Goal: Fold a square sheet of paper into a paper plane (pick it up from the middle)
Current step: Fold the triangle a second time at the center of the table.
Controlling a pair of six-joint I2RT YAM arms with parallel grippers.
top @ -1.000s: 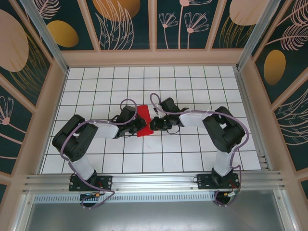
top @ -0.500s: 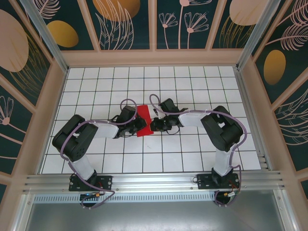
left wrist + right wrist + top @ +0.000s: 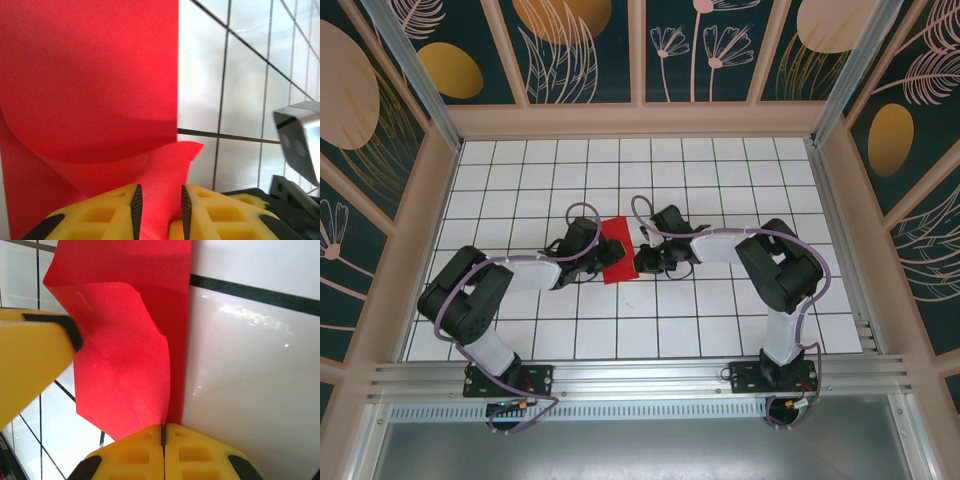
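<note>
The right [image 3: 163, 442] claw pinches the square sheet of paper [image 3: 615, 250] at frame centre (folding barely begun; no plane yet).

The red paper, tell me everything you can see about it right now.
The square sheet of paper is thin, bright red and matte, lying mid-table between both arms. It is partly folded, with one flap curling up off the flat layer. The left tool is part open by a raised corner, and the right tool is shut on its near edge.

White grid-tiled table [image 3: 720, 160] (glossy) inside dark floral wall panels [image 3: 590, 45]
</note>
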